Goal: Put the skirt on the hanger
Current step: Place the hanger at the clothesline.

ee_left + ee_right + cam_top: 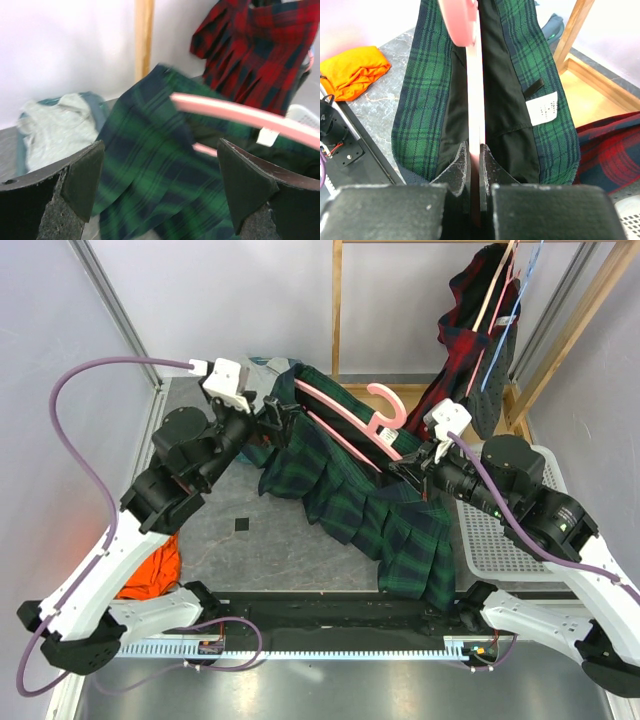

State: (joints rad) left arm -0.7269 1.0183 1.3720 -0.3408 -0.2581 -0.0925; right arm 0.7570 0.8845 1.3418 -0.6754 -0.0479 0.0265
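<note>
Above the grey tabletop (270,560), clamps the pink hanger (474,90) in shut right jaws, steadying it inside the waistband of the draped skirt (380,520), with left jaws wide and empty beside it, presumably for tugging.

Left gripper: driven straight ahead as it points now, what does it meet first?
Likely the green plaid skirt framed between its open fingers, or possibly the pink hanger crossing it; depth is unclear.
</note>
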